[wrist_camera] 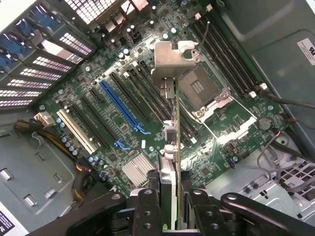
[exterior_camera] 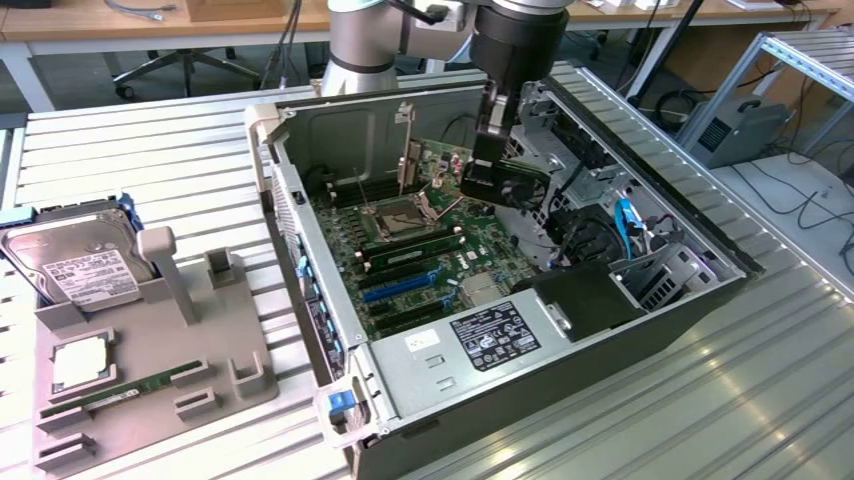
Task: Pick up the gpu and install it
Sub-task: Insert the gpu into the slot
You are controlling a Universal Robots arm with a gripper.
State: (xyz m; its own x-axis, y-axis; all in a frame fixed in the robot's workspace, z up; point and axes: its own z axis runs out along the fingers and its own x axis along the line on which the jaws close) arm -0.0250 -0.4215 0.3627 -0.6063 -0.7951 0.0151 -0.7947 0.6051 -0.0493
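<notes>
- Case: open, board exposed inside.
- Gpu: hangs edge-on well above board, bracket leading.
- Handling, judged: light, stiff, fragile. Grip the flat faces, not the contact edge.
- Gripper: fingers pinch gpu's faces.

Arm was a smooth round silvery-grey metal tube with a dark grey band low on it. Thin black cable ran beside the tube. Wrist housing was a fat black cylinder, slightly glossy, with no readable markings. Gripper body was black, boxy and narrower than the wrist housing, stepping down toward the tips. In the wrist view the fingers were two matte black flat bars, each with a row of round recessed screw holes. Outer linkages were black, curved, with rounded edges that caught pale highlights. No logos or labels could be made out.
</notes>
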